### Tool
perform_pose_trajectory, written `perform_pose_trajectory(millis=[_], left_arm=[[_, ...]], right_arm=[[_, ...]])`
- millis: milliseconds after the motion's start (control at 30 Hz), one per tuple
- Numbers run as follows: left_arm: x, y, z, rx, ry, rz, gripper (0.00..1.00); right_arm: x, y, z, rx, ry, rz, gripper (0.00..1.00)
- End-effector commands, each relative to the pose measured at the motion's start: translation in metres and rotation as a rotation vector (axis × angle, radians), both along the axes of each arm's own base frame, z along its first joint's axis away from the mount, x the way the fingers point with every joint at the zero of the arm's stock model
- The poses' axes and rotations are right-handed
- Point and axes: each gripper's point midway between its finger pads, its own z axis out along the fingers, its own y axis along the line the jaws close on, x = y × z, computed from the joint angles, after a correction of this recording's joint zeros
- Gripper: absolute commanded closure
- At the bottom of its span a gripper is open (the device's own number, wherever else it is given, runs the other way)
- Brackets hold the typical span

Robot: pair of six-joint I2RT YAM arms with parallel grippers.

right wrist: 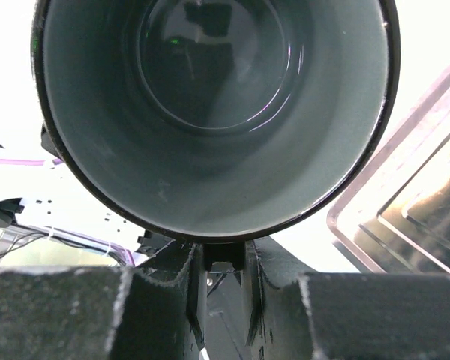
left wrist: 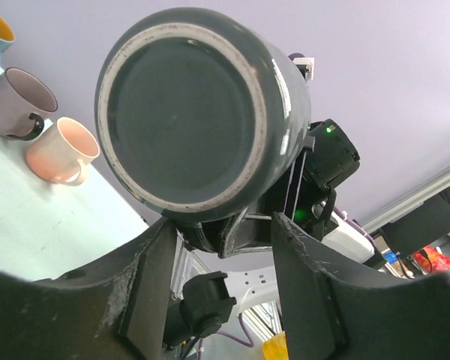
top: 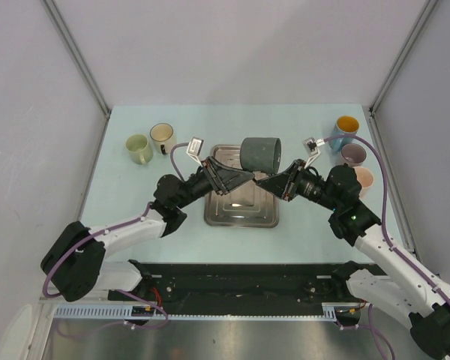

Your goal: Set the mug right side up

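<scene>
The dark grey mug (top: 260, 153) hangs on its side above the metal tray (top: 212, 217), its mouth toward the right arm. In the left wrist view I see its unglazed base ring (left wrist: 187, 112); in the right wrist view I look straight into its hollow (right wrist: 210, 112). My right gripper (top: 274, 180) (right wrist: 223, 251) is shut on the mug's handle just under the rim. My left gripper (top: 236, 177) (left wrist: 225, 225) sits below the mug's base end, open, its fingers (left wrist: 146, 277) spread apart and holding nothing.
A green mug (top: 138, 148) and a cream mug (top: 162, 137) stand at the back left. At the back right are a blue mug with a yellow inside (top: 346, 129), a purple-grey mug (top: 353, 154) and a pink mug (top: 364, 178). Grey walls enclose the table.
</scene>
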Motion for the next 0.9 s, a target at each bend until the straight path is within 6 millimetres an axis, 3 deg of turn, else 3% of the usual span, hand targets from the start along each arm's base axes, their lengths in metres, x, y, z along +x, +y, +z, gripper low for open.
perform_pose_trajectory(millis=[0,33,100,133,200,233,300,333,367,400,500,567,600,633,700,800,833,867], left_arm=[[-0.003,0.018,0.023,-0.039,-0.09,0.049,0.39],[0.002,0.02,0.012,-0.003,-0.058,0.069,0.38],[0.007,0.034,0.011,0.03,-0.065,0.124,0.34],[0.011,0.037,-0.004,0.084,-0.019,0.145,0.33],[0.016,0.054,-0.002,0.114,-0.039,0.225,0.3],[0.02,0.059,-0.018,0.177,-0.01,0.259,0.3],[0.026,0.078,-0.015,0.204,-0.008,0.359,0.27],[0.028,0.084,-0.03,0.27,0.019,0.391,0.27],[0.029,0.09,-0.033,0.293,0.025,0.422,0.27],[0.032,0.102,-0.029,0.298,0.03,0.487,0.27],[0.033,0.119,-0.043,0.377,0.068,0.557,0.27],[0.028,0.126,-0.05,0.422,0.096,0.566,0.27],[0.029,0.13,-0.052,0.436,0.108,0.593,0.27],[0.027,0.135,-0.057,0.46,0.125,0.603,0.28],[0.024,0.141,-0.064,0.49,0.143,0.613,0.28],[0.021,0.152,-0.075,0.532,0.181,0.65,0.28],[0.02,0.157,-0.081,0.558,0.195,0.663,0.28],[0.018,0.158,-0.083,0.563,0.197,0.666,0.28]], right_arm=[[0.002,-0.011,0.051,0.02,-0.166,-0.062,1.0],[0.008,-0.014,0.051,0.003,-0.164,-0.094,1.0],[0.014,-0.019,0.043,-0.049,-0.124,-0.136,1.0],[0.02,-0.025,0.048,-0.072,-0.136,-0.177,1.0],[0.028,-0.032,0.038,-0.131,-0.095,-0.228,1.0],[0.037,-0.04,0.046,-0.153,-0.108,-0.294,1.0],[0.048,-0.048,0.031,-0.234,-0.054,-0.35,1.0],[0.057,-0.057,0.029,-0.265,-0.039,-0.419,1.0],[0.061,-0.066,0.032,-0.312,-0.015,-0.456,1.0],[0.076,-0.068,0.013,-0.392,0.041,-0.498,1.0],[0.101,-0.092,0.004,-0.554,0.076,-0.637,1.0],[0.124,-0.105,-0.019,-0.667,0.126,-0.707,1.0],[0.134,-0.114,-0.016,-0.68,0.13,-0.743,1.0],[0.148,-0.118,-0.035,-0.73,0.172,-0.755,1.0],[0.163,-0.128,-0.042,-0.768,0.203,-0.786,1.0],[0.187,-0.148,-0.071,-0.84,0.3,-0.833,1.0],[0.196,-0.154,-0.069,-0.832,0.309,-0.851,1.0],[0.204,-0.156,-0.084,-0.859,0.344,-0.849,1.0]])
